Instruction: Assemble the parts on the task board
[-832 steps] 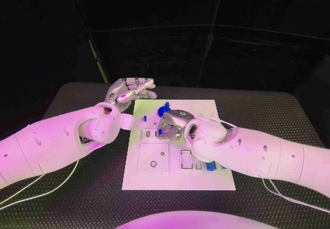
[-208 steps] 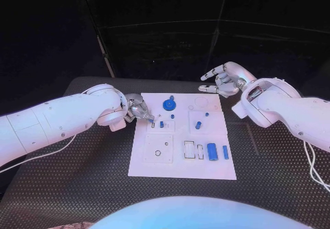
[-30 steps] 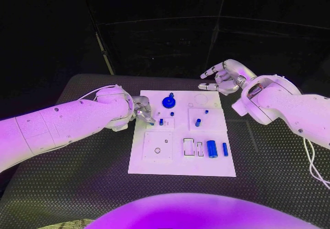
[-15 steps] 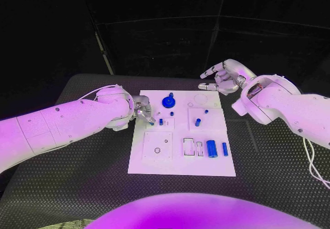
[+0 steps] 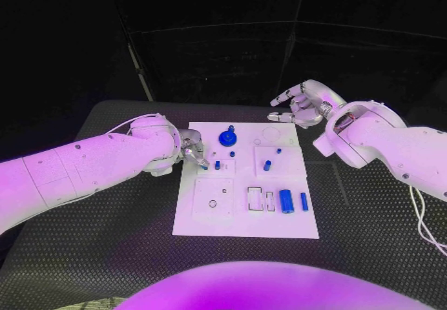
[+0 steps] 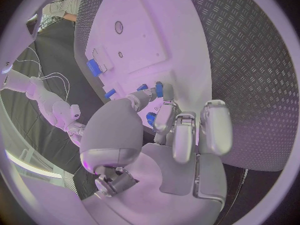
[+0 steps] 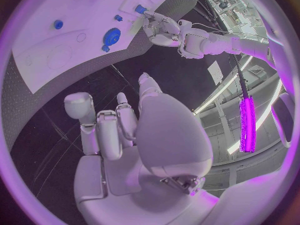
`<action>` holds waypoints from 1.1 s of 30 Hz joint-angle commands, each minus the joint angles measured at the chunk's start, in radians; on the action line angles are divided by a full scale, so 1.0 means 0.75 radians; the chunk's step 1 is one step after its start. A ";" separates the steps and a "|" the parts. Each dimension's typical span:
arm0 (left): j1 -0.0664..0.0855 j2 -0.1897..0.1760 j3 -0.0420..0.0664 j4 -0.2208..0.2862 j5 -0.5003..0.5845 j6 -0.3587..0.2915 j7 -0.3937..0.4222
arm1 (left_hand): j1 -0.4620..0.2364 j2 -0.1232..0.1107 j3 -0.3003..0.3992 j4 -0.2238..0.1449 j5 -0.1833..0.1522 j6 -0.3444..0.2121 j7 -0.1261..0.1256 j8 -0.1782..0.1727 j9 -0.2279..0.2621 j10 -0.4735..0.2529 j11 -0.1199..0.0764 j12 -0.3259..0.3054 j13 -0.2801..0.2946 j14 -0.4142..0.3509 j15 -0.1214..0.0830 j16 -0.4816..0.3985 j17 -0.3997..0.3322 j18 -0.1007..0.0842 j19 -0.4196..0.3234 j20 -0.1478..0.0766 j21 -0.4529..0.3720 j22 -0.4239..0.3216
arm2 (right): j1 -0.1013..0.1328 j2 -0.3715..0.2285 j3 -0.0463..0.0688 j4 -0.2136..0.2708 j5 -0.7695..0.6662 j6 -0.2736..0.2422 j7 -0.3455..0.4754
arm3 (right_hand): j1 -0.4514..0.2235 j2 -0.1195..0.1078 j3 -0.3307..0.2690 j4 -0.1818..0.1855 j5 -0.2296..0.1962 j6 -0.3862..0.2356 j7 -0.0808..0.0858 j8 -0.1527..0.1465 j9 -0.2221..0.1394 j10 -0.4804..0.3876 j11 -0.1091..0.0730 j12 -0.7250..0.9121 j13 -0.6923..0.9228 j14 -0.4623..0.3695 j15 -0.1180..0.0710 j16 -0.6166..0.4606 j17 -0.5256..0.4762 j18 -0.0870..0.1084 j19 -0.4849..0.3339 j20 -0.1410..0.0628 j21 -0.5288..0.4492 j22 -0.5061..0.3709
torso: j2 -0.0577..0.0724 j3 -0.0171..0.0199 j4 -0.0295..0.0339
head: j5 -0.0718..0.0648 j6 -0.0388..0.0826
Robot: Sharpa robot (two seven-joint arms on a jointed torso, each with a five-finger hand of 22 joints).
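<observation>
Black, diamond-patterned matting covers the table (image 5: pixel 112 239), with a dark backdrop behind it. From the head view, the white task board (image 5: pixel 244 223) lies at the table's middle. The left arm reaches in low from the side, its left hand (image 5: pixel 193 149) bent down at the board's left edge, fingertips pressed together around a small blue part (image 5: pixel 205 167) just beside a second short blue peg (image 5: pixel 217 165). A blue round knob (image 5: pixel 227 137) stands near the board's far edge; a blue cylinder (image 5: pixel 287 202) and a thinner blue bar (image 5: pixel 303 201) lie side by side toward the near right. The right arm is raised off the board's far right corner; the right hand (image 5: pixel 298 105) hangs above the table beyond that corner, fingers loosely curled and parted, holding nothing.

Left wrist view: the left hand (image 6: pixel 172 130) points down at the board (image 6: pixel 187 60), thumb and one finger meeting on a small blue part (image 6: pixel 159 89) at the board's edge, the other fingers folded in beside it. Whether the part is seated in a hole cannot be told.

Right wrist view: the right hand (image 7: pixel 119 120) is well clear of the board (image 7: pixel 44 40), fingers apart and empty. The blue round knob (image 7: pixel 112 35) shows on the board, and the left hand (image 7: pixel 159 27) is seen across it, touching a blue part (image 7: pixel 140 8).
</observation>
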 commanded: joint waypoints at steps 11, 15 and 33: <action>-0.018 0.017 -0.014 -0.012 0.006 0.050 -0.010 | -0.027 0.045 0.030 -0.069 0.003 0.044 -0.020 -0.006 -0.039 0.029 -0.014 0.016 0.019 0.137 -0.014 0.008 0.351 -0.010 0.016 -0.006 0.009 0.010 | 0.002 0.002 0.001 0.001 -0.003 0.002 0.011 | 0.001 0.013 -0.007 -0.003 0.007 0.000 -0.006 0.007 -0.001 -0.002 -0.006 0.008 0.000 0.086 -0.009 -0.006 0.087 0.014 -0.001 -0.002 -0.009 -0.001 | -0.001 0.0005 0.0003 | 0.001 0.000; -0.018 0.020 -0.014 -0.015 0.010 0.048 -0.009 | -0.033 0.057 0.013 -0.054 0.003 0.050 -0.021 -0.007 -0.048 0.031 -0.015 0.019 0.024 0.137 -0.015 0.008 0.351 -0.010 0.018 -0.007 0.010 0.013 | 0.002 0.002 0.001 0.000 -0.003 0.002 0.012 | 0.001 0.013 -0.007 -0.003 0.007 0.000 -0.006 0.007 -0.001 -0.002 -0.006 0.008 0.000 0.086 -0.009 -0.006 0.087 0.014 -0.001 -0.002 -0.009 -0.001 | -0.001 0.0000 0.0004 | 0.001 0.000; -0.017 0.022 -0.014 -0.021 0.027 0.051 -0.006 | -0.073 0.074 -0.026 -0.013 0.007 0.084 -0.032 -0.008 -0.079 0.060 -0.023 0.058 0.078 0.137 -0.019 0.008 0.351 -0.017 0.037 -0.011 0.030 0.043 | 0.002 0.003 0.001 -0.001 -0.003 0.004 0.011 | 0.004 0.016 -0.008 -0.007 0.023 0.001 -0.007 0.010 -0.001 -0.001 -0.007 0.009 0.000 0.086 -0.010 -0.007 0.086 0.015 -0.002 -0.003 -0.011 -0.005 | -0.001 0.0005 0.0006 | 0.005 0.000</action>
